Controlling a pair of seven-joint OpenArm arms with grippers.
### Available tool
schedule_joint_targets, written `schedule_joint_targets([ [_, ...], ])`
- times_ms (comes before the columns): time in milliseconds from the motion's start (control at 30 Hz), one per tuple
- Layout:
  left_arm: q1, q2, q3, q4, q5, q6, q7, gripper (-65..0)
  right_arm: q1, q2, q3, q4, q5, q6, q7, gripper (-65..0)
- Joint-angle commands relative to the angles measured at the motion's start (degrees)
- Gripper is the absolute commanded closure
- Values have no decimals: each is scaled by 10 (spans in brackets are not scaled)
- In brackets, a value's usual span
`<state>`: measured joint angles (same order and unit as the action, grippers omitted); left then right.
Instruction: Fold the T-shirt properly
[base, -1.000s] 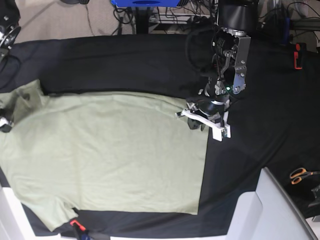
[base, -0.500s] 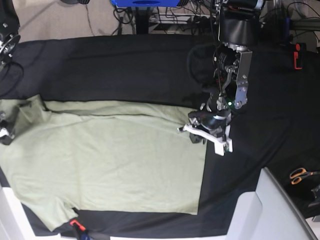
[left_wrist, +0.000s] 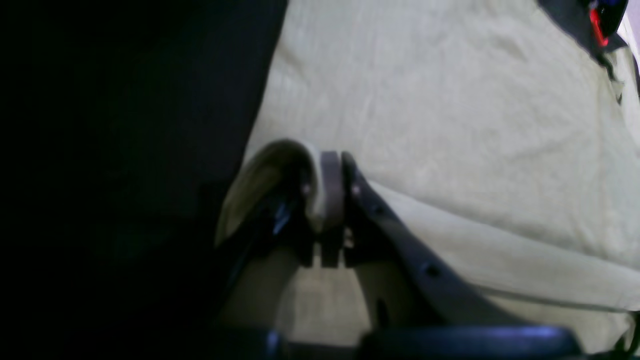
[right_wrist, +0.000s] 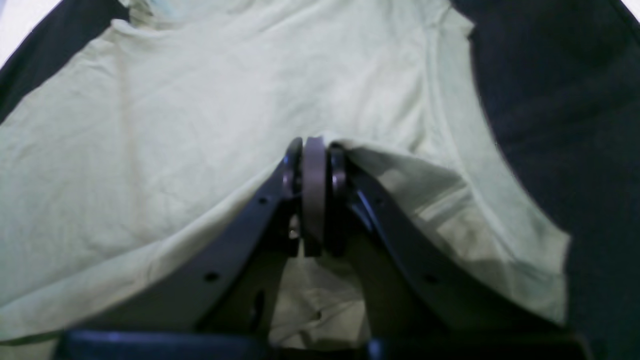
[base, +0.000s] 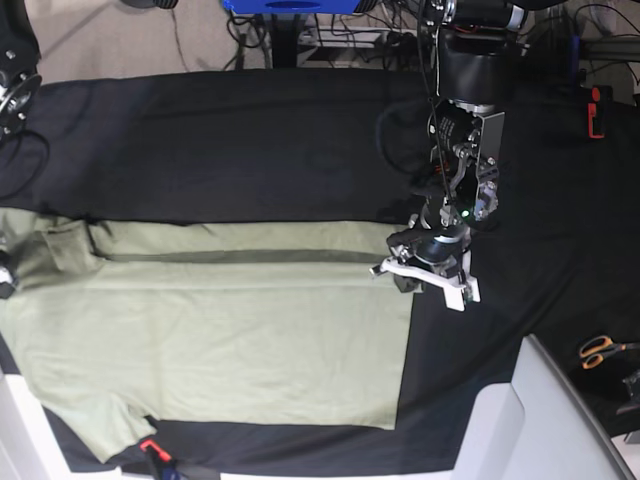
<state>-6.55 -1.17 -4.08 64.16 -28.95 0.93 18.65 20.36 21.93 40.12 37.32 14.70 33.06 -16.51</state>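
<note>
Pale sage-green cotton T-shirt (base: 220, 340): lay on black table cloth (base: 250, 140), far edge lifted & doubled over. Left gripper (base: 425, 275): arm reached down from above, jaws pinched on hem corner. Right gripper (right_wrist: 314, 150): jaws clamped on fabric fold by sleeve

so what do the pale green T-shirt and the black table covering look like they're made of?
Pale sage-green T-shirt: looks like a soft matte cotton-type knit; it creases finely and drapes limply where the left gripper and right gripper pinch it. Exact fibre can't be told. Black table covering: seems a matte woven cloth, with no shine and soft ripples near its edges.
</note>
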Motion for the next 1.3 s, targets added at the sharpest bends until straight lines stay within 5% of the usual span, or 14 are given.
schedule_joint_targets([
  [0, -15, -2, 7, 5, -2, -3, -10, 0, 15, 16, 2, -3, 8, 4, 14, -2],
  [367, -55, -3, 48, -32, -2, -3, -20, 0, 22, 16, 1, -25, 8, 2, 16, -44],
  [433, -61, -3, 48, -32, -3, -3, -20, 0, 22, 15, 1, -23, 8, 2, 34, -156],
  [567, -69, -7, 47, -32, -3, -3, -18, -18, 18, 18, 5, -21, 9, 2, 60, -519],
  [633, -68, -21, 47, -29, -8, -3, -18, -174, 10, 20, 6, -14, 10, 2, 60, -605],
  [700, -61, -28, 47, -14, -8, -3, -18, -301, -15, 26, 8, 19, 13, 2, 60, -572],
  [767, -40, -44, 53, 12, -8, -5, -17, -354, -40, 26, 9, 55, 13, 2, 43, -528],
  [1033, 127, -122, 54, 234, -3, -5, -17, -253, -135, -31, 208, 210, 56, 2, -157, -509],
  [1267, 238, -145, 47, 267, -8, -6, -22, -232, -127, -55, 268, 168, 57, 5, -204, -509],
])
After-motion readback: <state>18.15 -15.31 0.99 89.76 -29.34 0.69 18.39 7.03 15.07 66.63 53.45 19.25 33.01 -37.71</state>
